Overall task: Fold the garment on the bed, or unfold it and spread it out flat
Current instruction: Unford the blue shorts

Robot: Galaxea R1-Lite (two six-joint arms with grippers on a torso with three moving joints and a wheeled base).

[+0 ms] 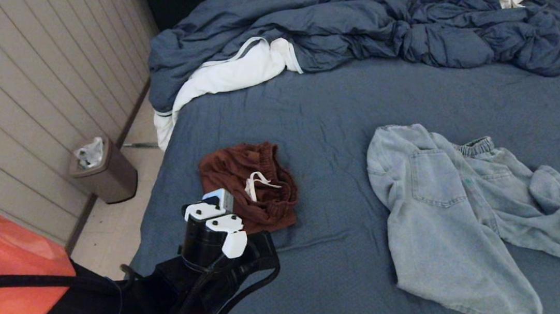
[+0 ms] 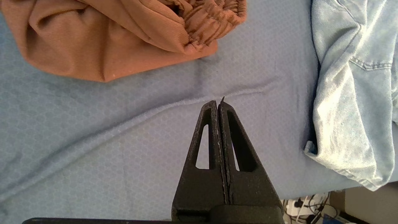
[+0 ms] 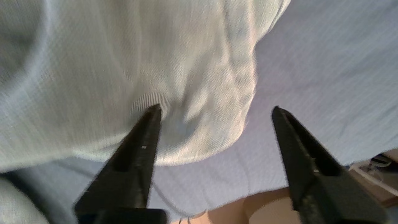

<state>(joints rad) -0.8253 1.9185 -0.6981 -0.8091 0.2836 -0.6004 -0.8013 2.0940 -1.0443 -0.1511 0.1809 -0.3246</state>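
Denim shorts (image 1: pixel 452 211) hem lies between spread right gripper (image 3: pixel 216 109) fingers (image 3: pixel 140 149).

Head camera high over bed (image 1: pixel 306 107); wrist cameras close, sharing sheet.

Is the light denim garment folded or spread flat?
Neither: the light denim shorts lie rumpled on the bed, one leg bunched and creased.

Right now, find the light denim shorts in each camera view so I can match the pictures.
Head view: denim shorts lie spread out on the right of the bed, beside the brown shorts.
Left wrist view: denim shorts run down the right edge.
Right wrist view: pale denim fills the upper left, ahead of the open right gripper.
Shared landmark: the blue sheet.
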